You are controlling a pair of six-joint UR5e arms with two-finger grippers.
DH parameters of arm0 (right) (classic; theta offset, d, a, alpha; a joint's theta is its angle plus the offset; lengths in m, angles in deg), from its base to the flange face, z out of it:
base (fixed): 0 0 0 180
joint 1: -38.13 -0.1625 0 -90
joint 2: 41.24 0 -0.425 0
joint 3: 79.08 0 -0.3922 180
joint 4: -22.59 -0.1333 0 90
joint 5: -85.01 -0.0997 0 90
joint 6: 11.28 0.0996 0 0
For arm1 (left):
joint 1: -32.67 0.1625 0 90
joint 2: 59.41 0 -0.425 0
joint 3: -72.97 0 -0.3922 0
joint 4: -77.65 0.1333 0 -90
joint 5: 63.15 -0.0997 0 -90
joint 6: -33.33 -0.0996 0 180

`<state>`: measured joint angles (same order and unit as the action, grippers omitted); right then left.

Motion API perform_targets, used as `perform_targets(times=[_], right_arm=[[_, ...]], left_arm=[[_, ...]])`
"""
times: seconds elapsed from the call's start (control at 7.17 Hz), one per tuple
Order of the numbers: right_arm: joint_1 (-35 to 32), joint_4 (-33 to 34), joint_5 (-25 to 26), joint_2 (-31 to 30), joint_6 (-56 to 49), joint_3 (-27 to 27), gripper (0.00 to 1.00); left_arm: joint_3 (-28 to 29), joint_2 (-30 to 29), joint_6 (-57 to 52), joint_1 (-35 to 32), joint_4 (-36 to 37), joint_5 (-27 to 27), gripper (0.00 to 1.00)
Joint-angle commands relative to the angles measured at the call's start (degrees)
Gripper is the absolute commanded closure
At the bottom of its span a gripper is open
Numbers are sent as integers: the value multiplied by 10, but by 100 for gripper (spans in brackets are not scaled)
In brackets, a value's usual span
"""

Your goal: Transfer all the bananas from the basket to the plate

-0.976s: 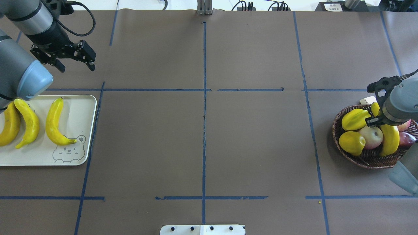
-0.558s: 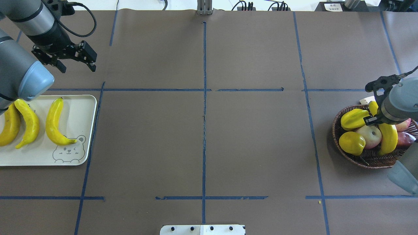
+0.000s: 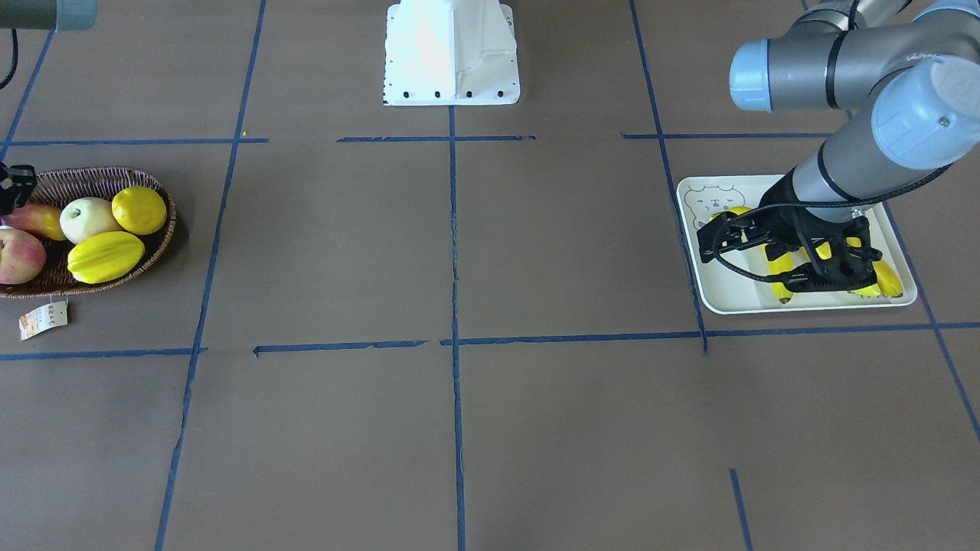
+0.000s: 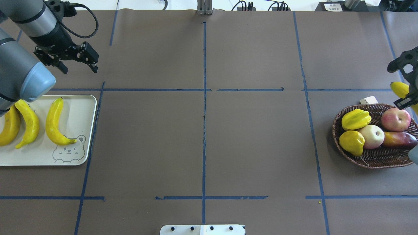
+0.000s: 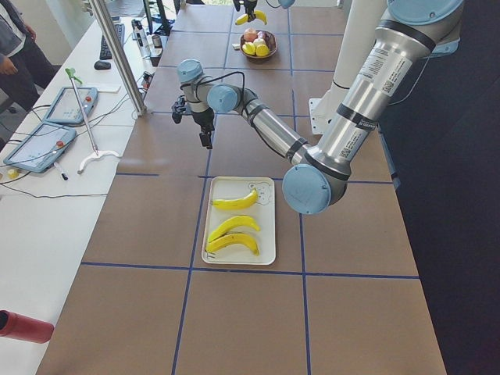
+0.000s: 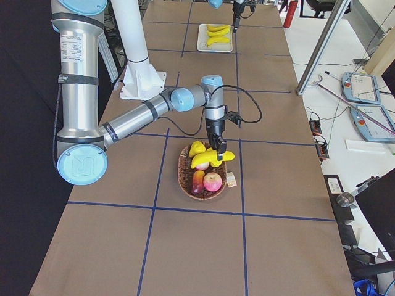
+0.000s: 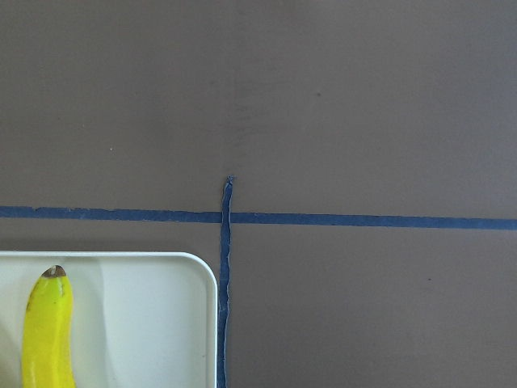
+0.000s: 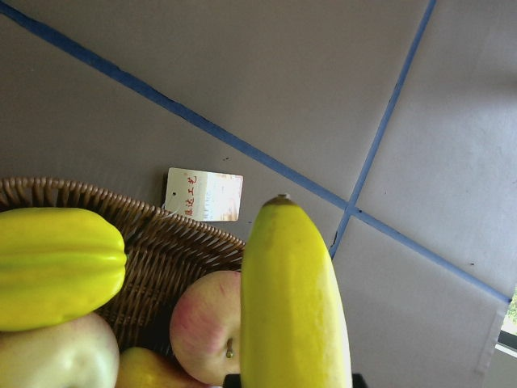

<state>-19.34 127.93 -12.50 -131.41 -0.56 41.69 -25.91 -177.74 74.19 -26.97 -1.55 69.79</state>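
Right pincer (image 6: 217,150) is clamped on a banana (image 6: 210,159). Its fingers point down at a slant from a tilted wrist, and the forearm runs out low across the table from the elbow near the base. I see the banana hanging clear above the basket (image 6: 185,176), roughly level and crossways in the jaws. On the wrist camera it is glossy, bright yellow and unmarked. Its brown tip sits over the table just past the wicker rim, near the paper tag (image 8: 203,194).

Below it the basket holds a starfruit (image 4: 355,119), a lemon-like fruit (image 4: 351,142), a pale apple (image 4: 372,136), a red apple (image 4: 395,119) and a long reddish fruit (image 4: 399,139), all packed close together.

Well apart, at the table's other end, the plate (image 4: 78,107) lies flat with three bananas (image 4: 55,122) side by side along its short side. One curves the opposite way to the other two, and they do not overlap. The one nearest the bear drawing (image 4: 68,151) has its dark tip right beside the bear's ear.

Farther still, the left arm's elbow joint hangs over the plate's edge, and from overhead it hides part of the outermost banana. Its forearm reaches beyond the plate. The left pincer (image 4: 79,69) hovers there over bare table, aimed down, with its fingers spread and nothing between them. Its wrist camera catches only a plate corner and one banana tip.
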Motion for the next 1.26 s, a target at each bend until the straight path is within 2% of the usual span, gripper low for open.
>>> perform_targets(times=[0.0,0.28,0.56,0.7,0.84,1.12], right_arm=[[1,24,-6,81,-28,-3,83],[9,22,-56,161,-14,-48,82],[33,21,-98,241,89,-89,82],[45,-22,-100,262,131,-108,75],[53,-108,-127,259,214,-133,75],[79,-323,-150,260,361,-209,76]], left_arm=[[0,-2,4,1,-17,0,0],[3,-2,74,7,-100,0,0],[24,-4,180,13,-206,1,0],[47,-13,234,13,-266,1,0],[67,-22,289,17,-320,1,0],[100,-55,387,36,-406,0,0]])
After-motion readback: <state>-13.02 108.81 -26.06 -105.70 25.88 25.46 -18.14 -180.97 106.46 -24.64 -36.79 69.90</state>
